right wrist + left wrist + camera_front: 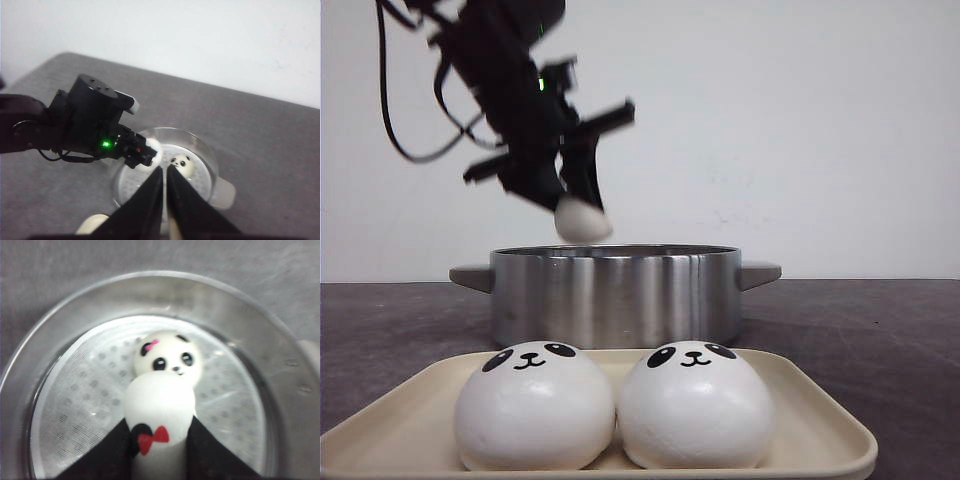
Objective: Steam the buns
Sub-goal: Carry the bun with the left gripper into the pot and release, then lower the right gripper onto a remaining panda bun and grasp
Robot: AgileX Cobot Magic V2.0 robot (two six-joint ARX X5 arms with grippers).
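Two white panda buns (535, 405) (695, 403) sit side by side on a cream tray (820, 410) at the front. My left gripper (582, 210) is shut on a third bun (159, 405), with a red bow on it, and holds it just above the steel pot (615, 292). A fourth bun (169, 359), with a pink bow, lies inside the pot on the perforated steamer plate (85, 395); it also shows in the right wrist view (181, 163). My right gripper (165, 175) is shut and empty, high above the pot's near side.
The pot has two side handles (760, 273). The dark grey table (880, 340) runs to a white wall behind. The tray's corner shows in the right wrist view (92, 224).
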